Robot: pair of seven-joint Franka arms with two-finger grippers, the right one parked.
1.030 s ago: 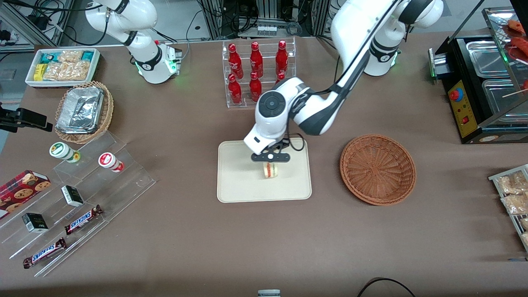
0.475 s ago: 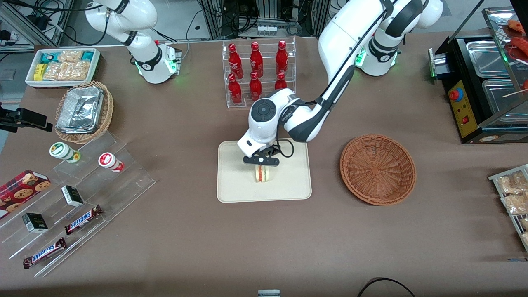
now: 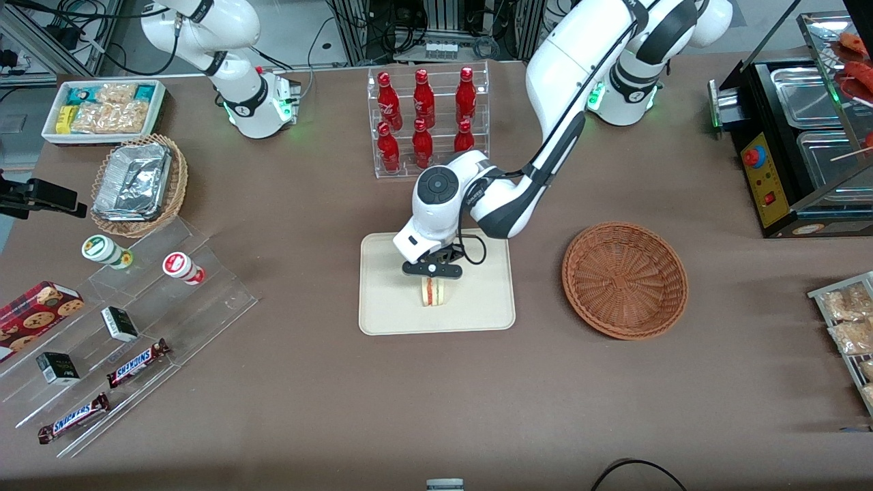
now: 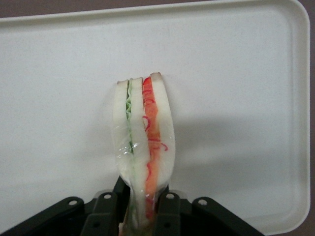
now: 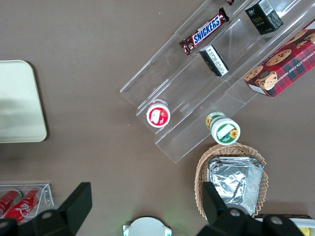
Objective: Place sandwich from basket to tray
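Note:
The sandwich (image 3: pixel 433 292), a pale wedge with red and green filling along its edge, stands on edge over the cream tray (image 3: pixel 389 314). My gripper (image 3: pixel 432 273) is directly above it and shut on the sandwich, the black fingers (image 4: pixel 167 211) pinching its bread sides. The wrist view shows the sandwich (image 4: pixel 143 142) low over the tray (image 4: pixel 246 73); whether it touches the surface I cannot tell. The reddish-brown wicker basket (image 3: pixel 625 279) sits empty beside the tray, toward the working arm's end of the table.
A clear rack of red bottles (image 3: pixel 426 119) stands farther from the front camera than the tray. Toward the parked arm's end are an acrylic step shelf (image 3: pixel 136 327) with snacks and a light wicker basket of foil trays (image 3: pixel 138 184). A black appliance (image 3: pixel 798 136) stands at the working arm's end.
My gripper has carried the sandwich a little across the tray toward the parked arm's end and lowered it closer to the tray surface. The grip has stayed shut.

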